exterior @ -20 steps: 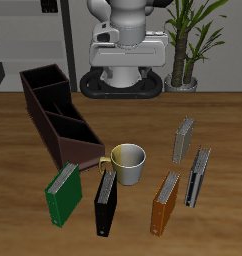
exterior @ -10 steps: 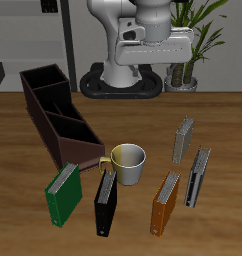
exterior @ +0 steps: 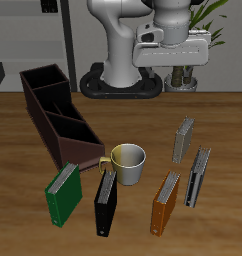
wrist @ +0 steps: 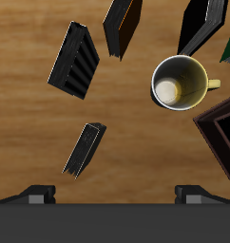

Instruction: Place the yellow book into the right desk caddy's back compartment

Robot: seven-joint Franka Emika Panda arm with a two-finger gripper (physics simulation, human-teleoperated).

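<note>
Claw (exterior: 180,72) hangs high above the bench (exterior: 143,110) with fingers spread, gripping nothing. Below it the yellow book (exterior: 182,141) stands upright, well apart from the right desk caddy (exterior: 58,115).

Mug (exterior: 128,162) mid-table; green book (exterior: 62,193), black book (exterior: 106,202), orange book (exterior: 166,201), dark grey book (exterior: 197,177) upright nearby.
</note>
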